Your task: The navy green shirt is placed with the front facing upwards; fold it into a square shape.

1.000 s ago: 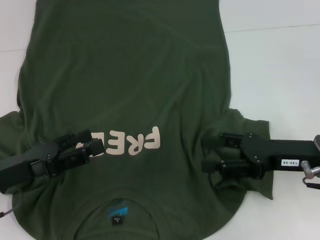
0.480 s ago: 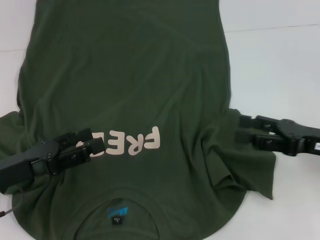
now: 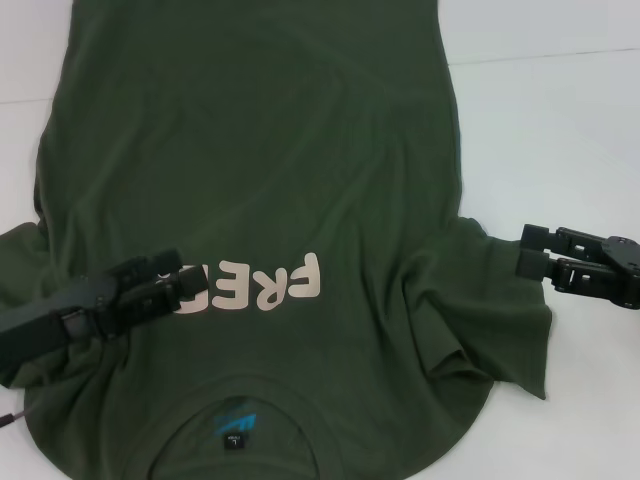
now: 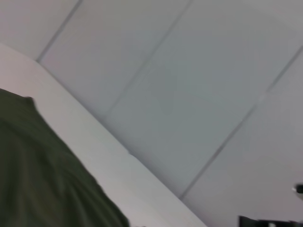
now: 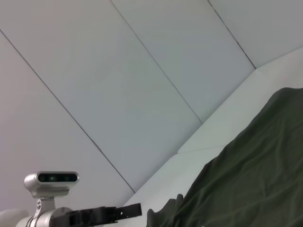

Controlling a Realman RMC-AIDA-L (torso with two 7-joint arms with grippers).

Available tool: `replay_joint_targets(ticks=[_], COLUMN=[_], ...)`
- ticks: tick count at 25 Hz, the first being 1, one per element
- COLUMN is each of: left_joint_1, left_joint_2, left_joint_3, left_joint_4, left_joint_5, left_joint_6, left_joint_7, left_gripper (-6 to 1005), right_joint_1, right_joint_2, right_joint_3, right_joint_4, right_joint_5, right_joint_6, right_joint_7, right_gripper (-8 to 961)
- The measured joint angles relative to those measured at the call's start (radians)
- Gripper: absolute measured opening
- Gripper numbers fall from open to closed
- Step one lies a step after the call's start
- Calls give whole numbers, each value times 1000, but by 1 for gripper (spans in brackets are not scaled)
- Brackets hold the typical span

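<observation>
The left gripper lies on the shirt, just beside the "FRE" lettering, its fingers wide open with folds bunched under them; it pinches no cloth. To fold well, both sides should be turned inward evenly, each lifted by its edge and laid flat so no wrinkles get trapped. The shirt spreads face up on the white worktop between the two grippers. The right gripper hangs just off the rumpled right sleeve, fingers wide open, holding nothing.
</observation>
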Motion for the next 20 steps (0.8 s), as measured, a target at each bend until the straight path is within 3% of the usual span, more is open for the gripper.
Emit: replay_joint_targets(ticks=[5, 12, 20], left_joint_1=[0, 0, 3], left_joint_2=[6, 35, 53], left_joint_3=[-38, -124, -136], left_joint_4=[-1, 23, 118], left_joint_5=[0, 10, 91], left_joint_6=[-50, -144, -266], left_joint_7=[-9, -19, -97], left_gripper=[859, 860, 859], right_joint_1=[4, 24, 56], right_joint_2=[0, 9, 22], right_joint_3=[1, 2, 17], right_joint_4=[0, 0, 0], right_joint_5=[-1, 1, 2], right_joint_6=[0, -1, 5], right_joint_7=[0, 24, 37], right_gripper=[944, 945, 945])
